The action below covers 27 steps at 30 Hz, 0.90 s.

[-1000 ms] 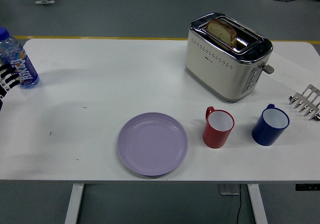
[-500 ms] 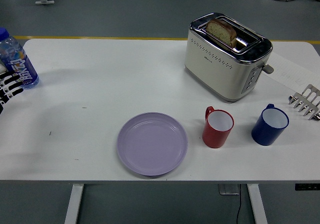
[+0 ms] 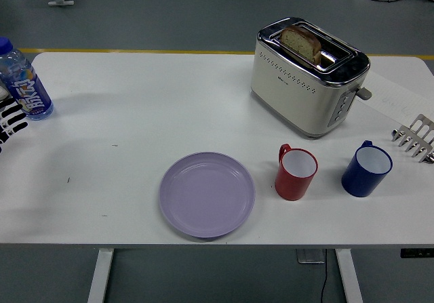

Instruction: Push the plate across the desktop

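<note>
Plate [image 3: 207, 194] untouched near front edge, beside red cup [image 3: 296, 173]. Left hand [image 3: 9, 122] at table's left edge, far off; grip unclear. Push not begun.

The bottle [image 3: 24, 79] label's print is too blurred to read.

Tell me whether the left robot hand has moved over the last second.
Yes. The left robot hand has slipped down and left, away from the clear plastic water bottle, towards the picture's edge.
</note>
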Available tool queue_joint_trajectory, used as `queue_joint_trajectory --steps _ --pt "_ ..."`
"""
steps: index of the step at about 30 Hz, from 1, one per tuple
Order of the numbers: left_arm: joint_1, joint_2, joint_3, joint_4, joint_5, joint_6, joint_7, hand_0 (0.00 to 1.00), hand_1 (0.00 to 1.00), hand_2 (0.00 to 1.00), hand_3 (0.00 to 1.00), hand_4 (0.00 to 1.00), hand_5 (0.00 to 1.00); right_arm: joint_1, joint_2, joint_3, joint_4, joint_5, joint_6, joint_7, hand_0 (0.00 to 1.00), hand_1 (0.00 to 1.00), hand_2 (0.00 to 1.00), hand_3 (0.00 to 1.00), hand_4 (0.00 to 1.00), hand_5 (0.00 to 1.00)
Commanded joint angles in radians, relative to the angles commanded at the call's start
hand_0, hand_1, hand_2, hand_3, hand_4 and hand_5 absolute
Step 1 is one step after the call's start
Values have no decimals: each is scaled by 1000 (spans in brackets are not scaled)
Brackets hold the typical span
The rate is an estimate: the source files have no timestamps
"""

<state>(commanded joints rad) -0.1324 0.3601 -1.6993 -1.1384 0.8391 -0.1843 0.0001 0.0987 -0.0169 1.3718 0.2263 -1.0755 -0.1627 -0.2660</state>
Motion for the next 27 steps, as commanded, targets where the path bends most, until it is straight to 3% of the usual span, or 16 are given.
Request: queue_joint_trajectory --steps 27 --pt "-1 -1 -16 1 32 2 2 748 773 750 715 544 998 11 -3 4 0 -12 0 -5 672 625 726 699 438 500"
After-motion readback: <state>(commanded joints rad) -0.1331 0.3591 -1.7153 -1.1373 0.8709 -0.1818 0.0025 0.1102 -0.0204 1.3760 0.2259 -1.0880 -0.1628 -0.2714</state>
